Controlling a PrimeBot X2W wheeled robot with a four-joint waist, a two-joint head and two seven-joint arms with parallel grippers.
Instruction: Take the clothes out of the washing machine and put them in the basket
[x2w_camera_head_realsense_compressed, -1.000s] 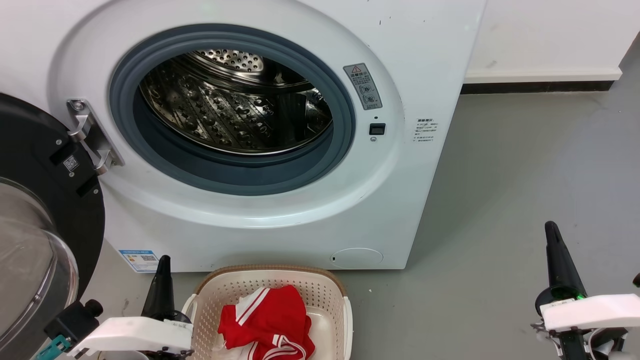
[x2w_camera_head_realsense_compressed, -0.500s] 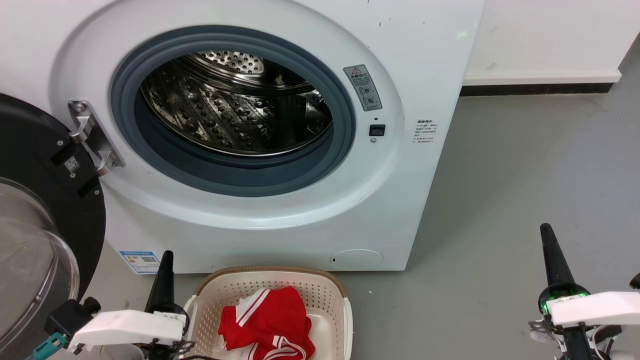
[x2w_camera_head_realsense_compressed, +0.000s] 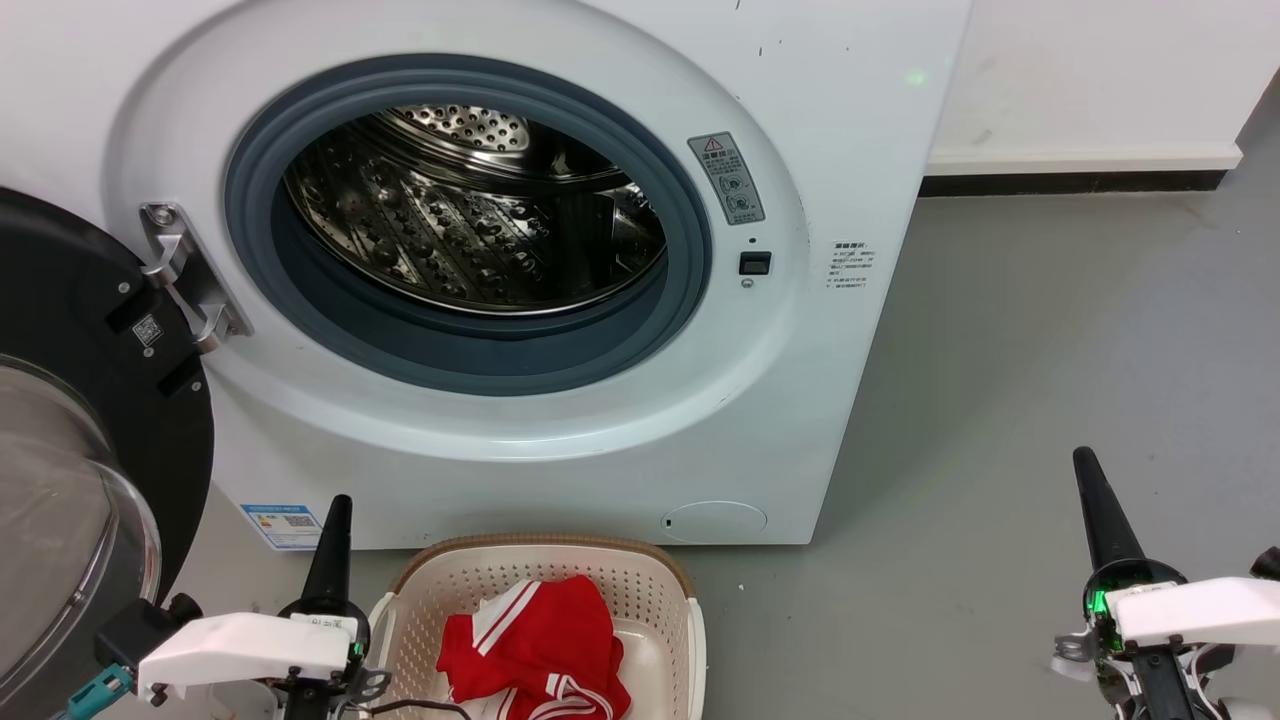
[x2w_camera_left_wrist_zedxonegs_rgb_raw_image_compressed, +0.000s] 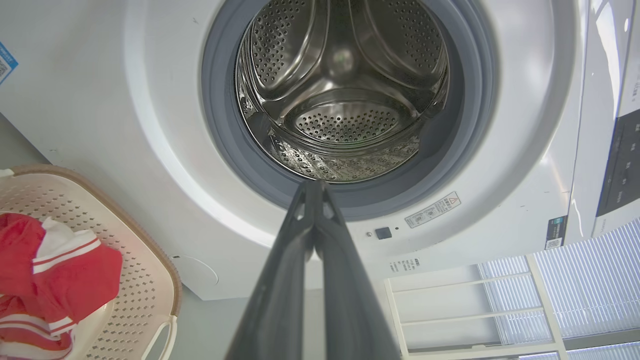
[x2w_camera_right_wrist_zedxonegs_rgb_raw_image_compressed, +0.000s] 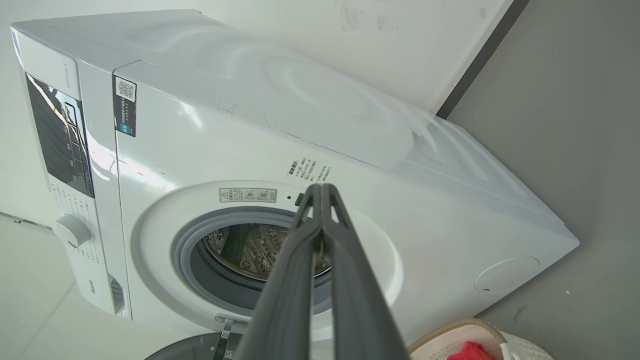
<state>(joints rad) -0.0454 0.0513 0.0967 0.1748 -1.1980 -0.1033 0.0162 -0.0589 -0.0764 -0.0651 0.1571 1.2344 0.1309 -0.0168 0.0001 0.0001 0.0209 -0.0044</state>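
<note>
Red clothes (x2w_camera_head_realsense_compressed: 540, 640) are lying in the basket (x2w_camera_head_realsense_compressed: 540, 545), washing machine (x2w_camera_head_realsense_compressed: 560, 440) showing empty, so task is looking done. Left gripper (x2w_camera_head_realsense_compressed: 342, 505) and right gripper (x2w_camera_head_realsense_compressed: 1085, 465) are idling, pressed together, empty.

The washing machine (x2w_camera_head_realsense_compressed: 560, 480) has a grey sticker (x2w_camera_head_realsense_compressed: 727, 178) right of its porthole (x2w_camera_head_realsense_compressed: 470, 372), bearing a red warning triangle. The sticker's print is too small to read, as is that on the white label (x2w_camera_head_realsense_compressed: 851, 264) farther right of the porthole and the blue label (x2w_camera_head_realsense_compressed: 283, 525) below-left of it.
</note>
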